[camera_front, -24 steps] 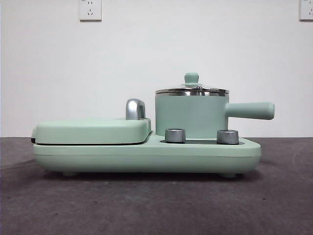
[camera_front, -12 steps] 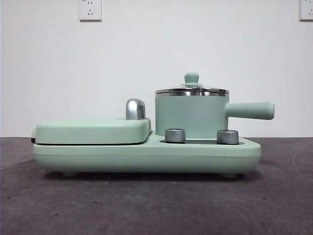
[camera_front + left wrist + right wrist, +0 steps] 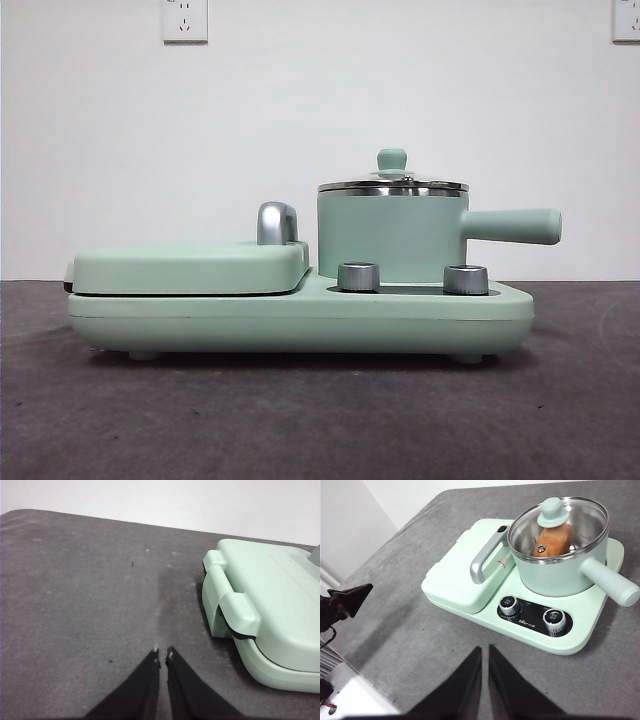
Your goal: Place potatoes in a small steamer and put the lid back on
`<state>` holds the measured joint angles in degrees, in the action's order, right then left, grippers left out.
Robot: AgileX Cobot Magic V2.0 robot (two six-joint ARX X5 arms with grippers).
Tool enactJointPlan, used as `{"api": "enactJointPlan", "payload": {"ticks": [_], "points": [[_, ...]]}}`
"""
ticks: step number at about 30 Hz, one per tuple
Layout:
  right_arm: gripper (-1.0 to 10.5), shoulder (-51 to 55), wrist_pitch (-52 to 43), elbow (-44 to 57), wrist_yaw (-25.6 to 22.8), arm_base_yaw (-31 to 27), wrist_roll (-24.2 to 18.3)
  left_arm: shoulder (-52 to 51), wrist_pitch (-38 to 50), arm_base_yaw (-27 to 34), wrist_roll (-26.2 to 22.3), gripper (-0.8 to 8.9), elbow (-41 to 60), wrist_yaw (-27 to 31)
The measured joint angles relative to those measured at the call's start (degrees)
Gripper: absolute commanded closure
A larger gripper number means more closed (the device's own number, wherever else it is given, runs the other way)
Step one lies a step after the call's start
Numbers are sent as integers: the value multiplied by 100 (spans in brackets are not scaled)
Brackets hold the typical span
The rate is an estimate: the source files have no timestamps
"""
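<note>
The small steamer [image 3: 390, 235] stands on the right half of a mint-green cooker base [image 3: 300, 318], its straight handle [image 3: 512, 226] pointing right. The lid [image 3: 392, 185] rests flat on its steel rim. In the right wrist view the orange-brown potato [image 3: 555, 540] shows through the glass lid [image 3: 580, 520], lying inside the steamer [image 3: 555, 577]. My right gripper [image 3: 485, 650] is shut and empty, well back from the cooker on its knob side. Beside the cooker's grill end, my left gripper [image 3: 162, 655] hangs shut and empty over bare table. Neither arm shows in the front view.
The closed flat grill plate [image 3: 190, 265] fills the base's left half, with a steel handle [image 3: 277, 222] along its right edge. Two steel knobs [image 3: 358, 276] [image 3: 465, 279] sit in front of the steamer. Dark grey table surrounds the cooker; its edge [image 3: 365, 680] lies near the right arm.
</note>
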<state>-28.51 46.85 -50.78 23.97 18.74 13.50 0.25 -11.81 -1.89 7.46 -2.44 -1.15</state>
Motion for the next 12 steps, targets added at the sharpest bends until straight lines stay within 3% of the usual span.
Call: {"api": "enactJointPlan", "payload": {"ticks": [12], "points": [[926,0,0,2,0,0,0,0,133,0,-42,786,50,15]]}}
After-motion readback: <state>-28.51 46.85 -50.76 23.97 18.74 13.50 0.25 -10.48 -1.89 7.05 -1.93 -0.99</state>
